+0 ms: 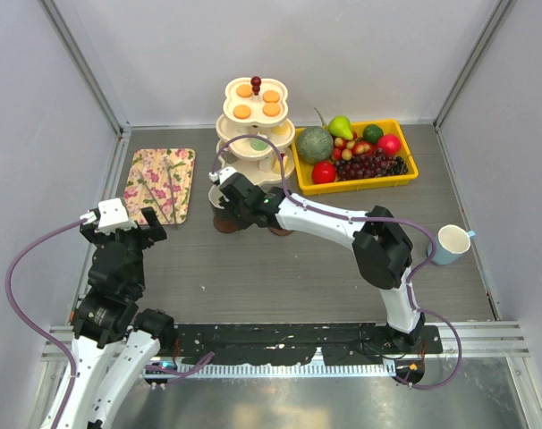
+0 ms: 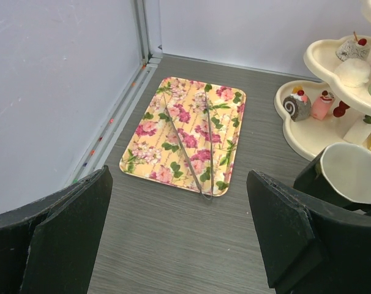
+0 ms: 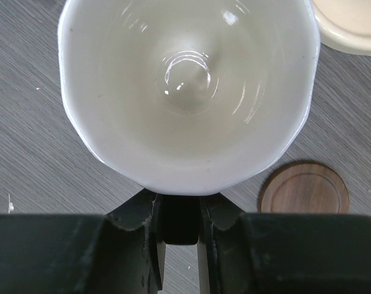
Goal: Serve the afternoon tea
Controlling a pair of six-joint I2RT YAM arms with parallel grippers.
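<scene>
Just before the stand [image 1: 223,125], toward the surface's far edge, my right tool [image 3: 179,214] is clamped on the upright black mug [image 3: 185,92]. A coaster [image 3: 303,187] lies just beside the mug on its stand side. My left tool [image 2: 179,239] is apart and farther off.

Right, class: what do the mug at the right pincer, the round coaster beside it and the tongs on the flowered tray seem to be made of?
Mug: likely glazed ceramic, glossy white inside with sharp highlights. Coaster: apparently wood, matt brown with a raised rim. Tongs: probably polished metal, thin and silvery.
</scene>
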